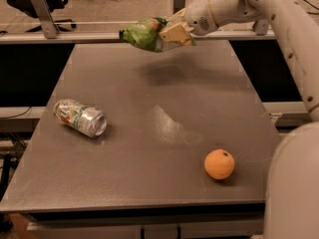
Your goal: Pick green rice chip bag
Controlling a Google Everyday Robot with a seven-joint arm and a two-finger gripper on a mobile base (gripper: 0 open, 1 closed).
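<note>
The green rice chip bag [142, 34] is a crinkly bright-green pouch. It hangs in the air above the far end of the grey table [164, 133], with its shadow on the tabletop below. My gripper [172, 32] is shut on the bag's right end and holds it clear of the table. The white arm comes in from the upper right.
A silver-and-green drink can [80, 117] lies on its side at the table's left. An orange [219, 164] sits near the front right. A large white part of my arm [294, 183] fills the lower right corner. A rail [89, 36] runs behind the table's far edge.
</note>
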